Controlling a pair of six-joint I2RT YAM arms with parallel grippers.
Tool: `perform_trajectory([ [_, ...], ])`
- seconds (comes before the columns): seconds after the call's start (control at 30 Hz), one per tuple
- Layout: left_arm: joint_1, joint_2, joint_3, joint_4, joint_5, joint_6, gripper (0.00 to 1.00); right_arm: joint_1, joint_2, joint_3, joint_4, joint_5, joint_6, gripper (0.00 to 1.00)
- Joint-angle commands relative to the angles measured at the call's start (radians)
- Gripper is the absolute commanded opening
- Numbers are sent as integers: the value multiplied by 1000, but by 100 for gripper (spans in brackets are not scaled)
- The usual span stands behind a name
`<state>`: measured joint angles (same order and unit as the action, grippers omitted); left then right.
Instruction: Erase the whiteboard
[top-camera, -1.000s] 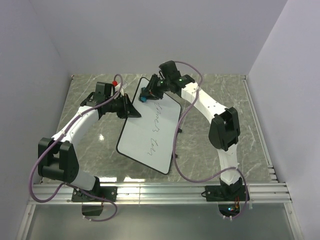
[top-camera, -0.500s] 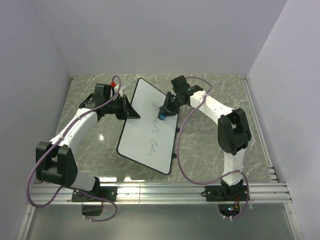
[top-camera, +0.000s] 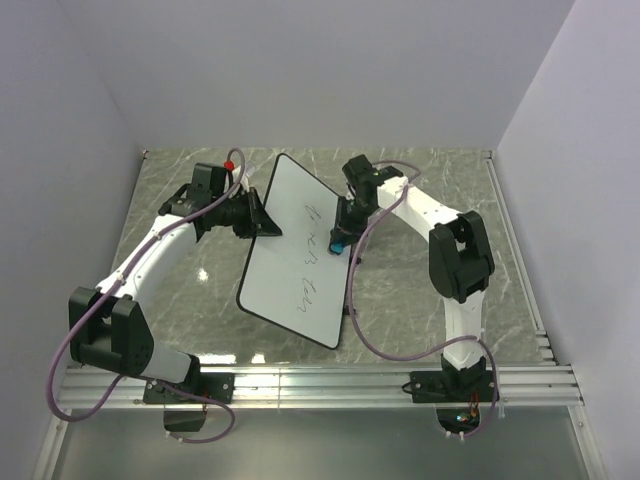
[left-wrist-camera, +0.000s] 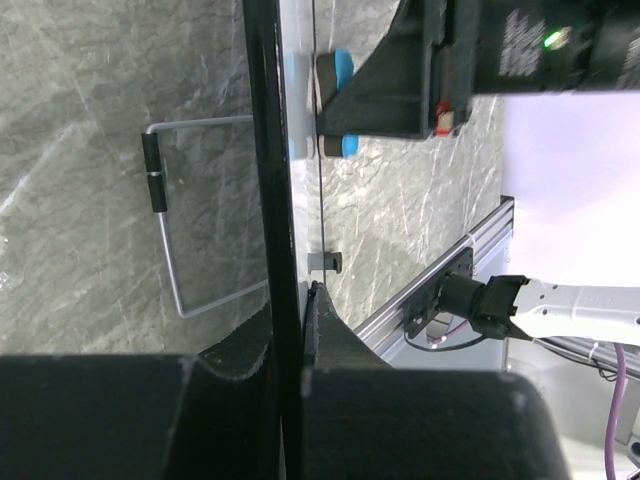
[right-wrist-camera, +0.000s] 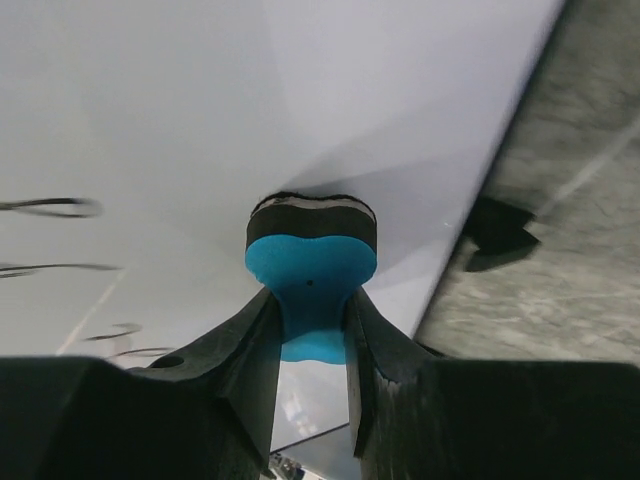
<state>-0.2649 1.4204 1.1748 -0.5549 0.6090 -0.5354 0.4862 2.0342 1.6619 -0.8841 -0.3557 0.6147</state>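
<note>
The whiteboard (top-camera: 285, 275) stands tilted on the marble table, with dark handwriting (top-camera: 306, 293) down its middle. My left gripper (top-camera: 265, 225) is shut on the board's left rim; in the left wrist view the black rim (left-wrist-camera: 268, 150) runs between the closed jaws of the left gripper (left-wrist-camera: 293, 300). My right gripper (top-camera: 339, 236) is shut on the blue eraser (top-camera: 335, 245) by the board's right edge. In the right wrist view my right gripper (right-wrist-camera: 311, 305) pinches the eraser (right-wrist-camera: 311, 265), whose black felt is pressed against the whiteboard (right-wrist-camera: 200, 110).
A wire stand (left-wrist-camera: 165, 230) shows behind the board in the left wrist view. A black foot (right-wrist-camera: 495, 235) sticks out at the board's edge. An aluminium rail (top-camera: 320, 380) runs along the near table edge. Purple cables loop by both arms.
The right gripper has carried the eraser from the board's far corner down toward the middle of its right side. The left gripper has kept its hold on the rim.
</note>
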Motion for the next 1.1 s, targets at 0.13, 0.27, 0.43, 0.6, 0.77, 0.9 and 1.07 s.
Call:
perform_trajectory([
  [0.13,-89,61,29,-34,-42,314,0,68,135,340,152,-219,60,0],
  [0.27,-126,71,13,-2,-2,311,0,66,213,458,149,-252,95,0],
  [0.43,-139,69,19,6,9,307,0,58,228,428,155,-243,109,0],
  [0.6,-139,69,25,26,11,299,0,29,170,215,139,-184,36,0],
  [0.77,-139,66,23,45,20,287,0,11,20,-43,140,-42,-44,0],
  [0.9,-139,71,20,61,17,282,0,15,-54,-230,204,-46,-41,0],
  [1.07,-139,75,17,73,8,278,0,49,-107,-199,209,-87,8,0],
])
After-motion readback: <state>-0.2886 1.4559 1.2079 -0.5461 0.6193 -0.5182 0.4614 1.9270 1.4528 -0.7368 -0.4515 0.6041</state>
